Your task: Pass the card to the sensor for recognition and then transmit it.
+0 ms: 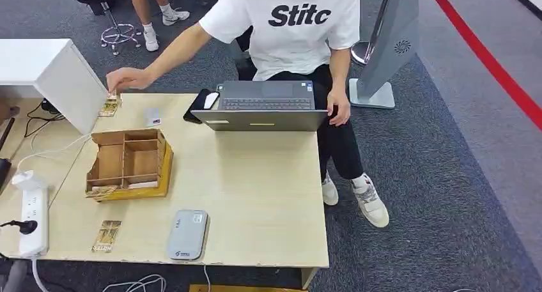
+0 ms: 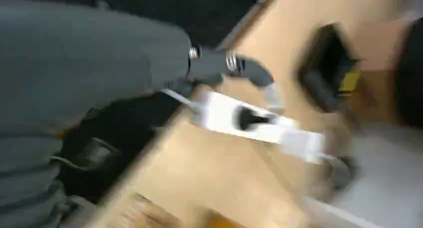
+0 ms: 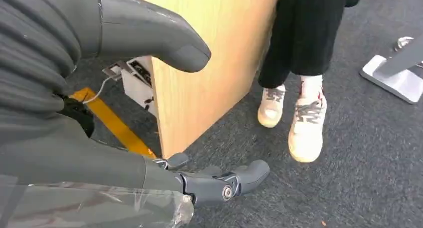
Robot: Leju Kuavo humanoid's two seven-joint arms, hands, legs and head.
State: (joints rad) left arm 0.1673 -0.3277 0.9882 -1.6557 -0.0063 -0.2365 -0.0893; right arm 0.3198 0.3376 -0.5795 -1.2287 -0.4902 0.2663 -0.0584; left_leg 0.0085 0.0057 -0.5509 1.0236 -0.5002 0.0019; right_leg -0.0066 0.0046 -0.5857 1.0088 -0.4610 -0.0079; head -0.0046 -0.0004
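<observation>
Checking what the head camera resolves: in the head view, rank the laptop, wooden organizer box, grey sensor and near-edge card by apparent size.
1. laptop
2. wooden organizer box
3. grey sensor
4. card

The sensor and card lie nearer the camera, yet the gaps look clear.

pale wood table (image 1: 255,177), grey sensor (image 1: 187,234), brown cardboard organizer (image 1: 131,161), dark grey laptop (image 1: 265,107), white tee (image 1: 291,23) with black lettering

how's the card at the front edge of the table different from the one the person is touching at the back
The front card lies flat on the table, apart from any hand, beside the grey sensor. The back card sits at the far left corner under the person's hand, partly covered. Both look like brownish, patterned cards of similar shape.
</observation>
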